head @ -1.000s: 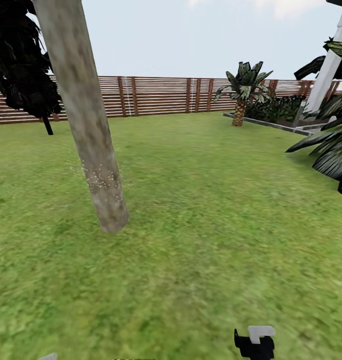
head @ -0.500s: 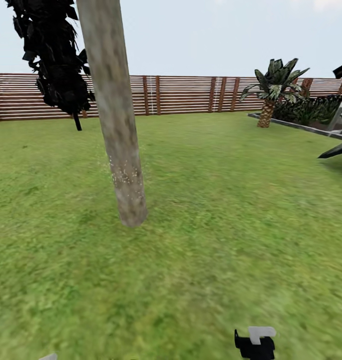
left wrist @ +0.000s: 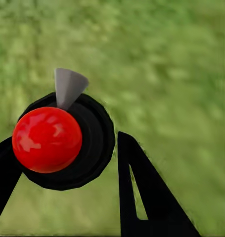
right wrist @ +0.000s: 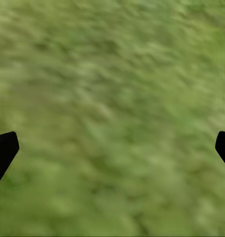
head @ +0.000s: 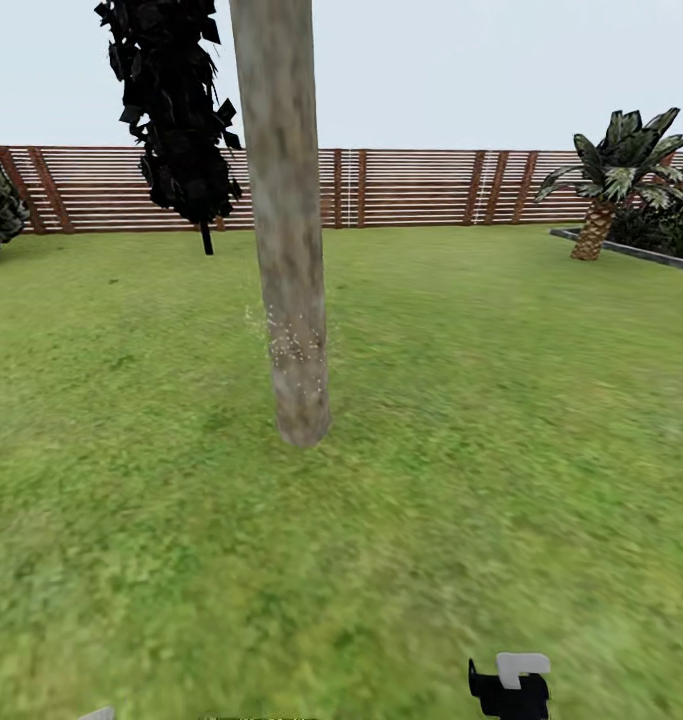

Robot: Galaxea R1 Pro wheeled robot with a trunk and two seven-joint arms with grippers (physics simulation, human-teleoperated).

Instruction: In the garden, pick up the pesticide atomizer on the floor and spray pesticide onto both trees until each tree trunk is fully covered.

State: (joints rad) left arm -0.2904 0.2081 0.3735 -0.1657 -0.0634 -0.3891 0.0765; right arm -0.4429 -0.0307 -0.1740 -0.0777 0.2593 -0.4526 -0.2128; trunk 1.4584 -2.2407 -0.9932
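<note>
- Left claw (left wrist: 67,163): closed on the pesticide atomizer (left wrist: 58,138). The wrist view looks down on a glossy red ball cap seated in a black round body, with a grey cone nozzle at one edge. Black fingers (left wrist: 142,197) flank the body on both sides.
- Right claw (right wrist: 112,148): spread wide and empty, with grass between the tips.
- Tree trunk (head: 286,230): centre of the head view, a little left, at middle distance on the lawn (head: 481,450). Pale specks cluster on a band low on the trunk; the bark above looks bare.
- Far: slat fence (head: 411,187), a dark bushy tree (head: 171,110) to the left and a palm (head: 611,170) to the right.
- Judgement: the atomizer is a rigid, light plastic. The round body is the sound hold; the smooth cap would likely slip.
- Judgement: coverage is partial, and the second tree is not identified.
</note>
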